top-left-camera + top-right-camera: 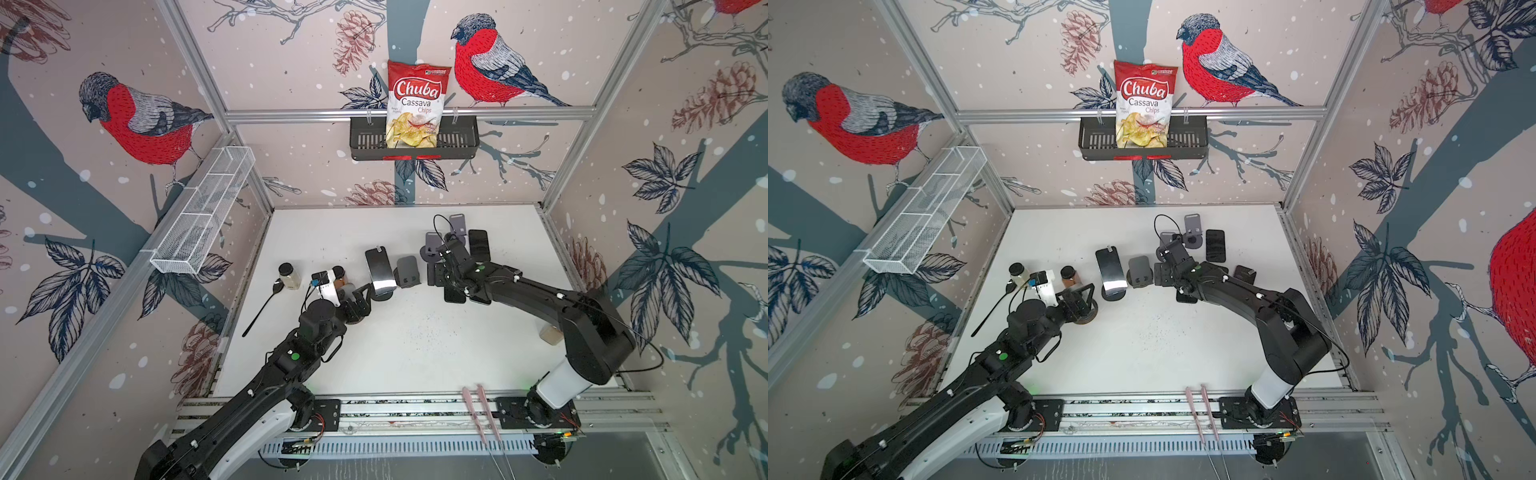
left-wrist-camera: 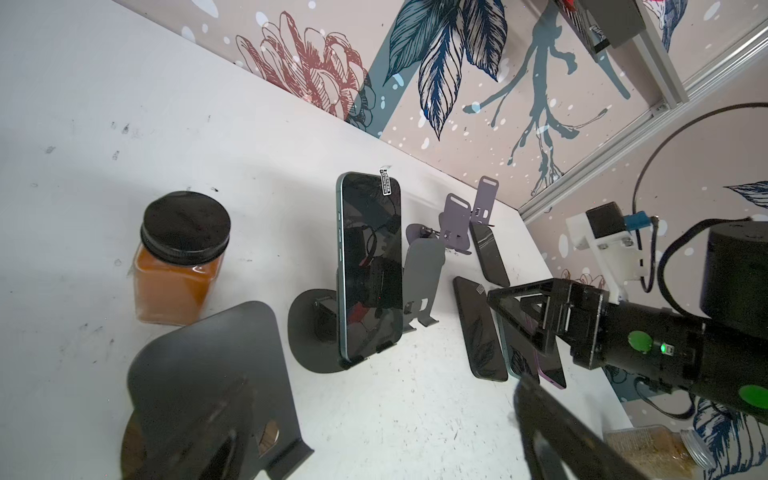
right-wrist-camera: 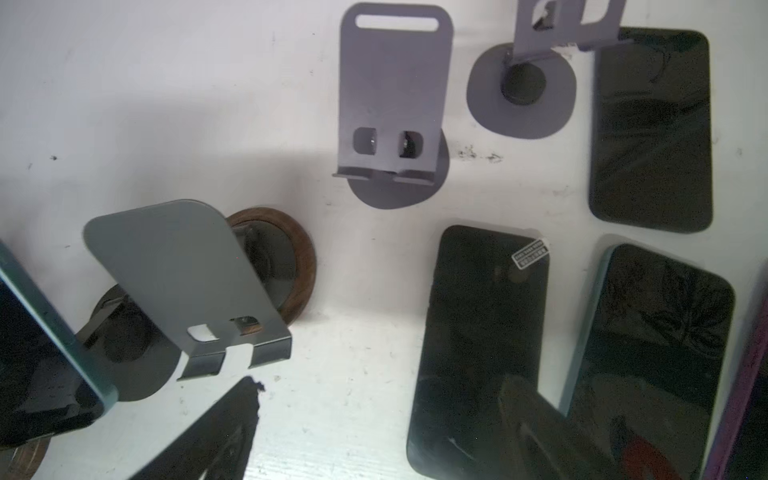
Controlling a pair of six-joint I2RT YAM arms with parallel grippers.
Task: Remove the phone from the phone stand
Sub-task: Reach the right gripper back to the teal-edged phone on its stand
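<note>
Left wrist view shows your right hand spread wide and holding nothing. It hangs just over a few spare phones that lie flat on the tabletop. Your left hand is spread wide too, and empty. It is held well above the tabletop, close to an empty stand; I cannot tell if it touches.

Just past that, one phone leans upright on its phone stand, with its bottom edge in the little lip. Both top views show it between your two hands, nearer the left one.

So I think you are at the reaching step, and this phone is not yet grabbed. Next, bring a hand to the phone. Keep the fingers wide until they are on both long sides. Then squeeze and lift it up and out of the lip. Go gently, because the stand may tip or come along.
</note>
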